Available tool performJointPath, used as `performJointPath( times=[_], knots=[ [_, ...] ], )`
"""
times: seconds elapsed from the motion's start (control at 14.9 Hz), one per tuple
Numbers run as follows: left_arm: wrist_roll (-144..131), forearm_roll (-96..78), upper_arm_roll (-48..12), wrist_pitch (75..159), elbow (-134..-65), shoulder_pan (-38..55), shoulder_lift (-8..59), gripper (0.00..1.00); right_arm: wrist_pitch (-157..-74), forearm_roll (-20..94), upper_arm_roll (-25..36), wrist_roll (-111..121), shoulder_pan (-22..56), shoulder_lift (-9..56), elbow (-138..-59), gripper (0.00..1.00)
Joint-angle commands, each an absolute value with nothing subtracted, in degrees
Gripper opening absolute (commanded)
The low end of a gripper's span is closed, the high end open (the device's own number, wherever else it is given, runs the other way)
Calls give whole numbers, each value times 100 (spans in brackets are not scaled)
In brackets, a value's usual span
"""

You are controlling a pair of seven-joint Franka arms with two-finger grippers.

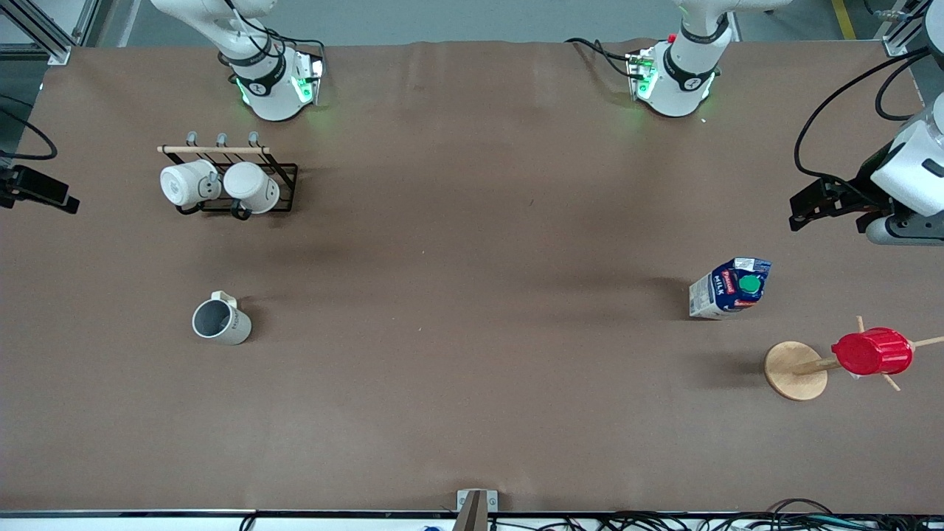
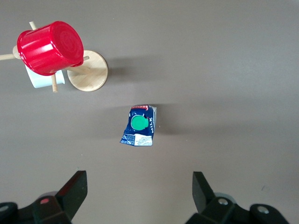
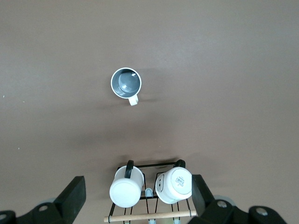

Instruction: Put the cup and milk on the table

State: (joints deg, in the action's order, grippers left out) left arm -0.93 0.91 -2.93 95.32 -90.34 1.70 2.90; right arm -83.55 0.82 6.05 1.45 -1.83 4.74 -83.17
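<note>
The brown table (image 1: pixel 472 310) spreads wide under both arms. At the right arm's end sits a black wire rack (image 1: pixel 284 193) with two white mugs (image 1: pixel 190 182) hung on their sides. Nearer the front camera than the rack stands the cup (image 1: pixel 220 321), upright, mouth up, handle pointing toward the rack, nothing touching it. At the left arm's end the milk (image 1: pixel 730 287) stands on its base, long axis vertical, green cap up, well clear. Just nearer the camera, a wooden mug tree (image 1: pixel 795 370) carries a red ribbed cup (image 1: pixel 872 352). The left gripper (image 2: pixel 140 196) hangs over the table near the milk, jaws wide, empty. The right gripper (image 3: pixel 138 198) hovers over the rack, jaws spread, holding nothing.
</note>
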Motion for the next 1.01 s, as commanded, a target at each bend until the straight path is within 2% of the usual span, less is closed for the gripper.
performJointPath(
  times=[0.0, 0.47, 0.94],
  knots=[
    [0, 105, -316, 9519, -9114, 158, 176, 99, -8350, 123, 589, 202, -229, 396, -8402, 100],
    [9, 88, -290, 9545, -9114, 158, 263, 99, -8411, 132, 589, 202, -202, 396, -8394, 100],
    [18, 254, -246, 10036, -9149, 141, 1185, 100, -8551, 79, 562, 211, -150, 501, -8578, 100]
  ],
)
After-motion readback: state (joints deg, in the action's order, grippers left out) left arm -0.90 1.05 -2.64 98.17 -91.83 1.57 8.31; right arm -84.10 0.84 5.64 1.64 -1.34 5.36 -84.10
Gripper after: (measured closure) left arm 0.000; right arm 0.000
